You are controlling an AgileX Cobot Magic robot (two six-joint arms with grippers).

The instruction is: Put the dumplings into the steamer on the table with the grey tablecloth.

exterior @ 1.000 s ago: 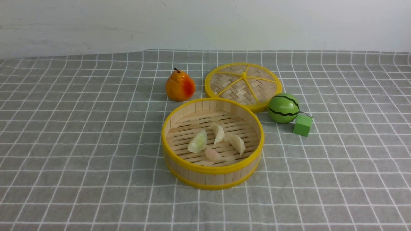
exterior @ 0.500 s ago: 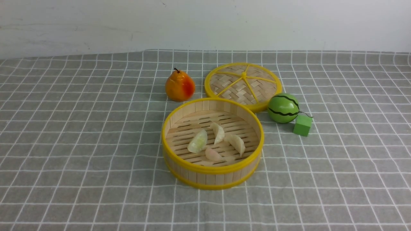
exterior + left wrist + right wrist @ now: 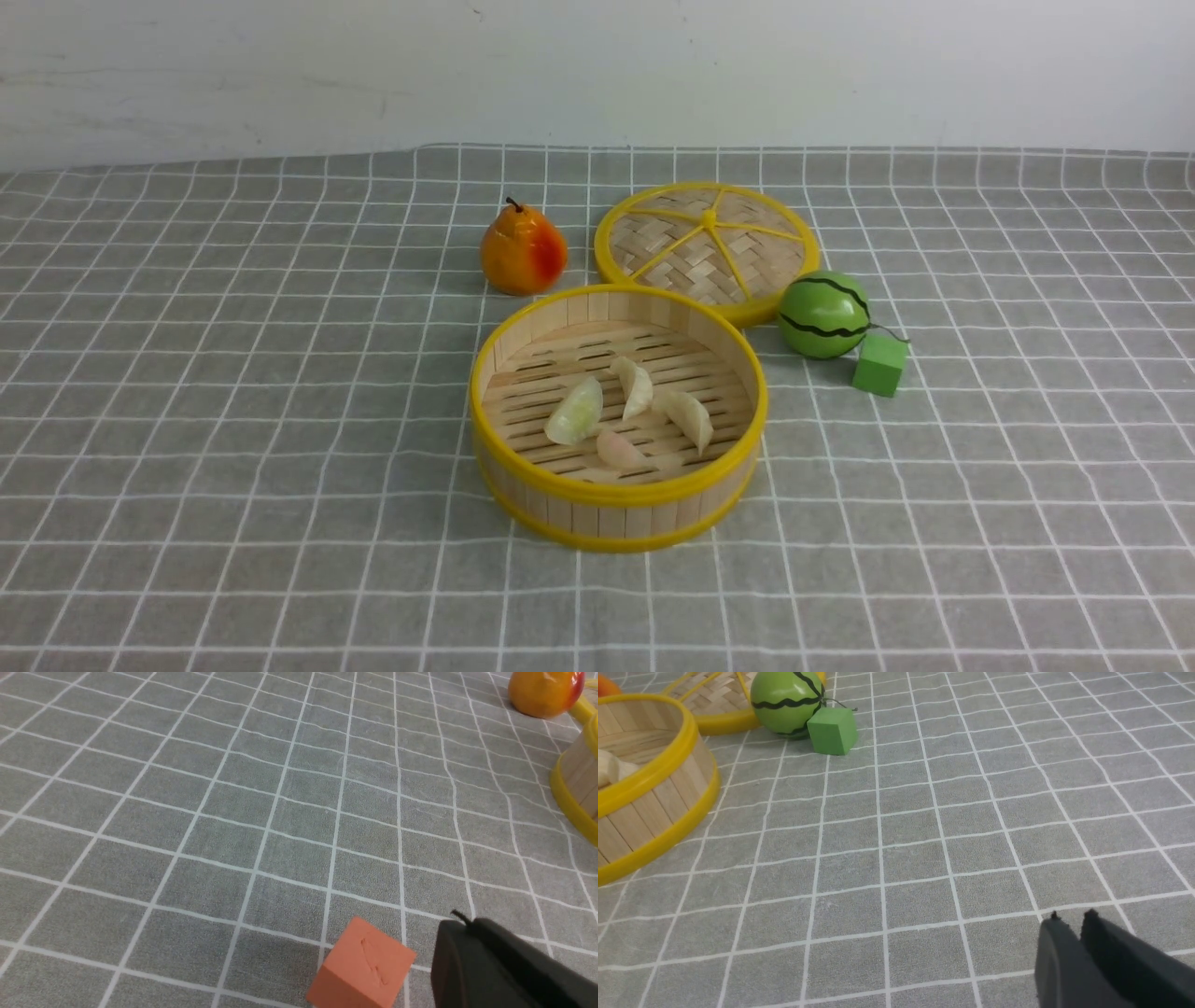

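The steamer (image 3: 597,518) stands in the middle of the grey tablecloth (image 3: 233,420). Several dumplings lie on its slatted floor: a greenish one (image 3: 574,412), a pinkish one (image 3: 618,449) and two whitish ones (image 3: 636,385) (image 3: 686,417). Neither gripper shows in the front view. My left gripper (image 3: 460,919) is shut and empty above bare cloth, with the steamer wall (image 3: 577,788) far off. My right gripper (image 3: 1073,917) is shut and empty above bare cloth, with the steamer (image 3: 649,807) well away from it.
A pear (image 3: 523,250) and the flat woven lid (image 3: 707,248) lie behind the steamer. A green watermelon ball (image 3: 824,315) and a green cube (image 3: 879,364) sit to its right. An orange cube (image 3: 362,966) lies on the cloth beside my left gripper.
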